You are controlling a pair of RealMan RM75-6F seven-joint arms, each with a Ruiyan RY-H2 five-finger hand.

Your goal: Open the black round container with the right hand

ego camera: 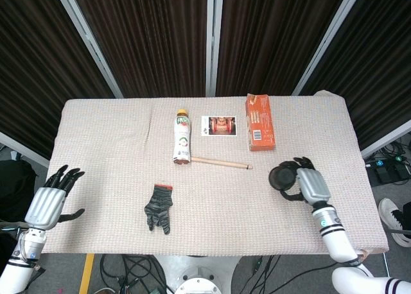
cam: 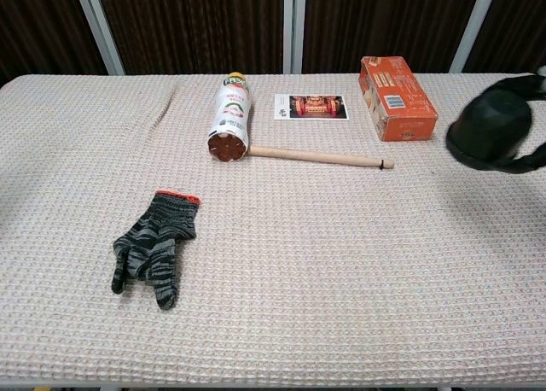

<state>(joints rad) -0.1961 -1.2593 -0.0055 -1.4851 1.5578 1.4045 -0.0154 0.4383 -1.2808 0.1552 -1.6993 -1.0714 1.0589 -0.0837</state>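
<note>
One hand only, the right hand (ego camera: 307,186), grips the black container (ego camera: 280,177) at right of frame, so loosening that grip may drop it; the left hand (ego camera: 48,201) hangs open, empty.

My head view looks steeply down from high above the near edge, taking in the whole desk (ego camera: 96,146) and the curtains behind. My chest view sits low and close, facing across the desk; both share the glove (ego camera: 159,207) (cam: 153,248), bottle (ego camera: 182,137) (cam: 231,118) and orange box (ego camera: 259,121) (cam: 396,96).
</note>
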